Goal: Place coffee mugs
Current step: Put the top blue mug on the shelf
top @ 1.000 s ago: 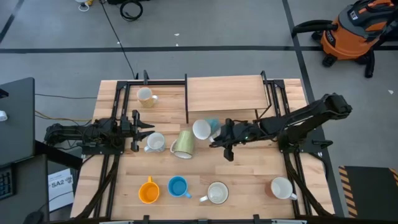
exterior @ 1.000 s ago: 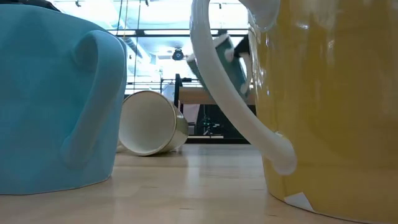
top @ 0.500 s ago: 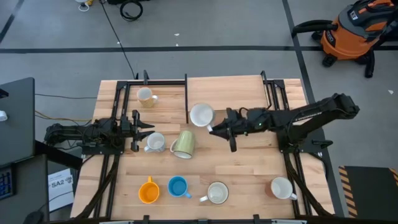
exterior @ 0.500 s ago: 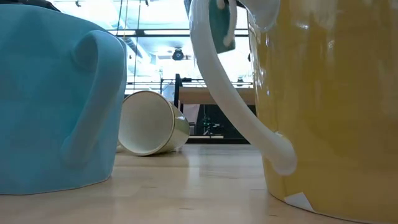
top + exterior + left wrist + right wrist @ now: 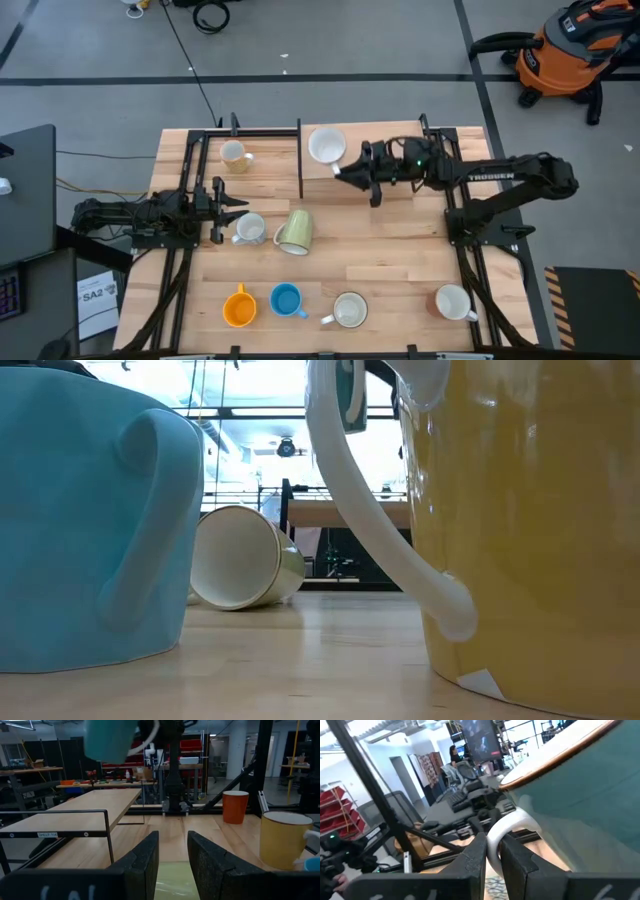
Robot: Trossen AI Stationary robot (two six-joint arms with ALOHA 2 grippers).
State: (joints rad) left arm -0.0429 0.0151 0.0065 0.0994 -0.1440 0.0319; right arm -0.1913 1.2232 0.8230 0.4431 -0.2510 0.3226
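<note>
My right gripper is shut on a teal mug with a white inside and a white handle. It holds the mug in the air over the left end of the raised wooden shelf. The mug also shows in the left wrist view and at the top of the low view. My left gripper is open at the table's left, just left of a white mug that stands on the table. A pale green mug lies on its side beside the white mug. My right gripper pinches the teal mug's white handle between its two fingers. The fingers come roughly level from the table's right. The mug is lifted clear, mouth up, above the shelf.
A cream mug stands at the far left. Orange, blue and cream mugs stand along the near edge, and another mug stands near right. Black shelf frames rise beside the wooden shelf.
My right gripper has carried the teal mug up and toward the table's far edge, from above the table's middle to over the shelf's left end. It stays shut on the handle, and the mug stays clear of the table.
</note>
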